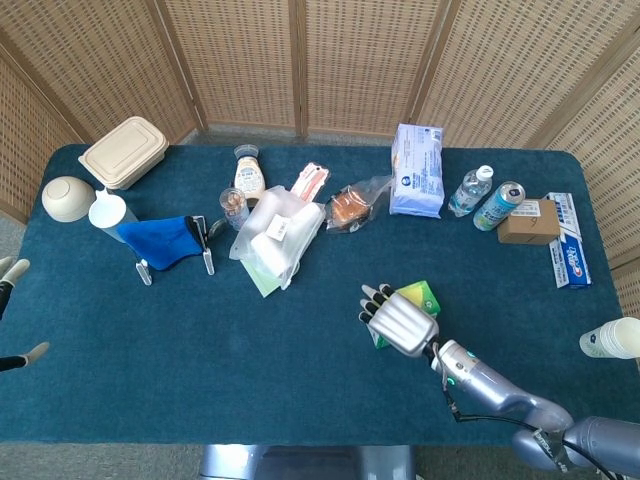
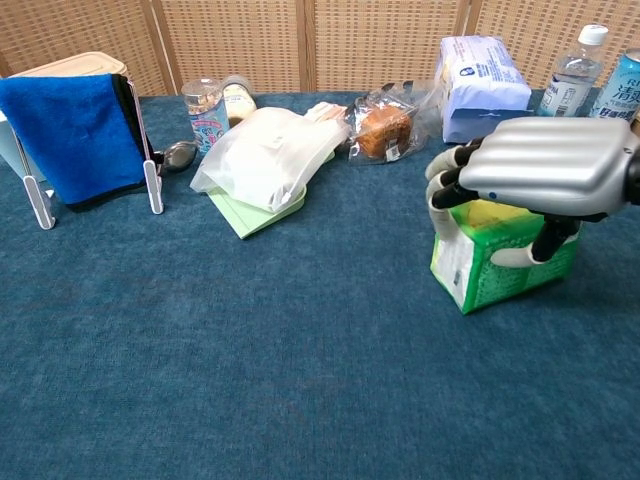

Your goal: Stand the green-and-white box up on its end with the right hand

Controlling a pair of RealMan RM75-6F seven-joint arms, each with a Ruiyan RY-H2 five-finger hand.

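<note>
The right hand (image 2: 545, 165) is clamped over the box (image 2: 490, 262), fingers (image 2: 447, 175) curled down its far end and thumb pressed on the near side. The box lies on the table (image 2: 250, 360) under the palm. Beyond the hand sit a tissue pack (image 2: 478, 85) and a wrapped bun (image 2: 384, 130). The left hand (image 1: 12, 300) shows only fingertips, spread, holding nothing, far off to the side.

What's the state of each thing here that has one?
green-and-white box: lying on its side, gripped from above.
right hand: fingers curled over the box's far edge, thumb on its near face.
left hand: at table's left edge, holds nothing.
takeout container: lid closed.
water bottle: standing upright, capped.
blue cloth: draped over a small rack.
bowl: upside down.
</note>
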